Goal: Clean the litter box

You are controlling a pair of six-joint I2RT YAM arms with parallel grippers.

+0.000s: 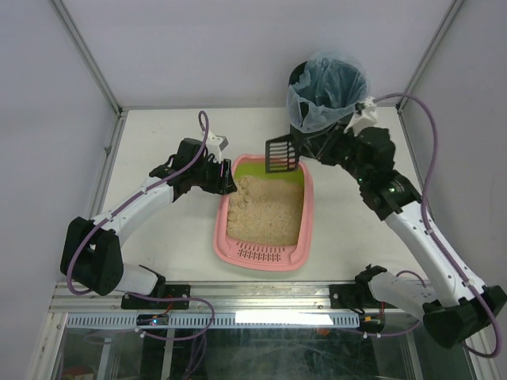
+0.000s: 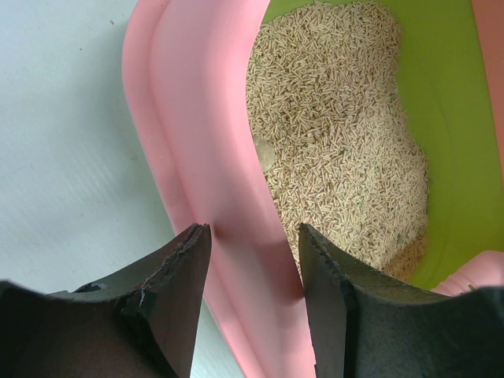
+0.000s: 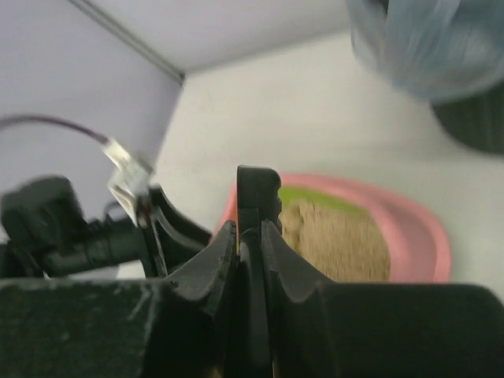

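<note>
The pink litter box (image 1: 303,229) lies in the middle of the table, lime-green end far, slotted rim near, with beige litter (image 1: 265,210) heaped inside. My left gripper (image 1: 230,186) is at its far left rim. In the left wrist view the left gripper (image 2: 253,228) straddles the pink rim (image 2: 205,142), still part open. My right gripper (image 1: 309,146) is shut on the handle of a black slotted scoop (image 1: 283,154), held above the box's far end. The right wrist view shows the right gripper (image 3: 250,228) clamping the scoop (image 3: 258,193) edge-on.
A black round bin with a bluish bag (image 1: 326,91) stands at the far right, just behind the scoop; it is blurred in the right wrist view (image 3: 425,39). Grey walls with metal posts close in the table on three sides.
</note>
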